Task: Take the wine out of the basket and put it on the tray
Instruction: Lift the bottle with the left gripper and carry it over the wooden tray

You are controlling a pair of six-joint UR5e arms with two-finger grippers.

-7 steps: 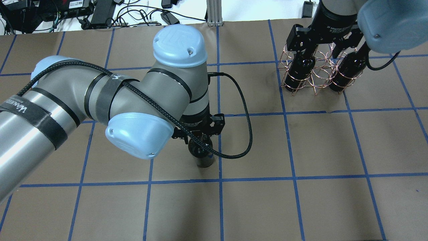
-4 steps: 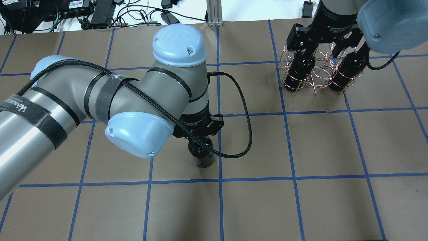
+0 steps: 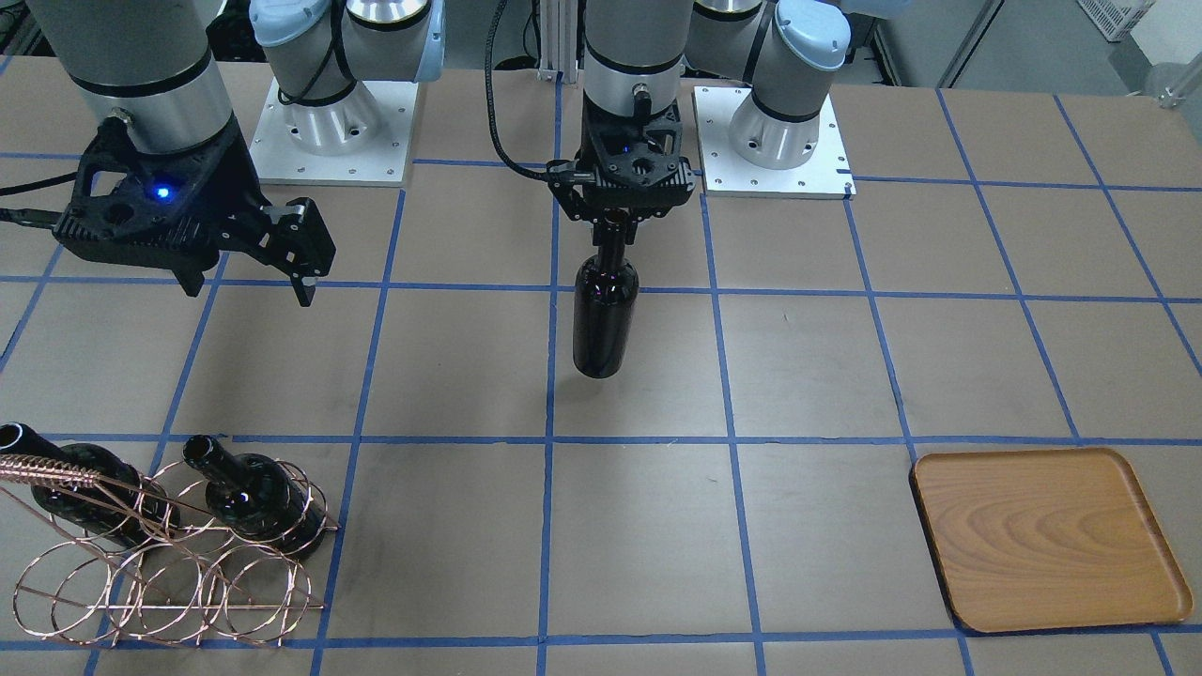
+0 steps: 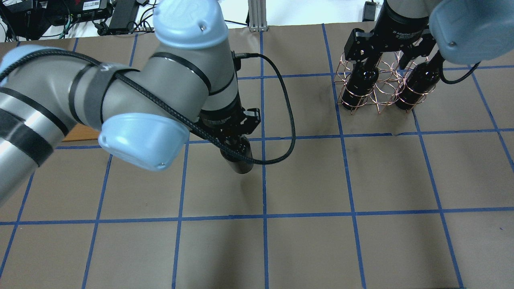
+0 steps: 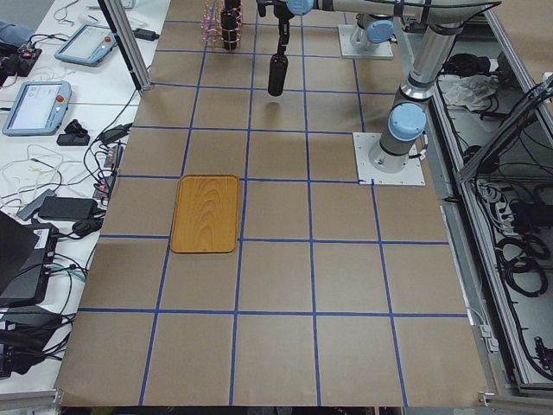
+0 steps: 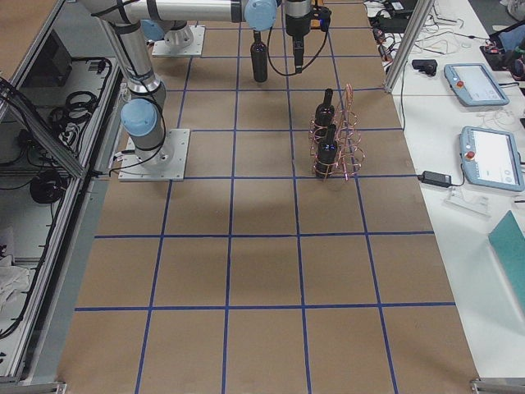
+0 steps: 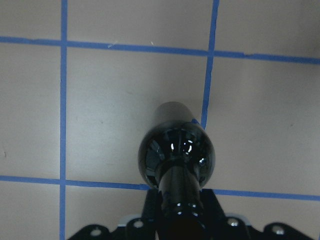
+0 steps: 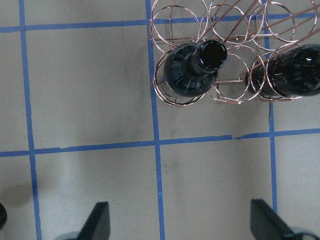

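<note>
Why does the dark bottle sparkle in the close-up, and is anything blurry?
Left wrist view: lights reflect as white glints on the glossy shoulder of the wine; its neck near the lens looks soft. Front-facing view: sharp, faint shadow on the table beneath it.

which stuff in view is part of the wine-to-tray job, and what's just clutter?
Job:
- wine, hanging by its neck from the left gripper
- basket, two more bottles in it
- tray, nothing on it
- right gripper, open, by the basket

Lying about:
- teach pendants beside the table
- cables beyond the table's far edge
</note>
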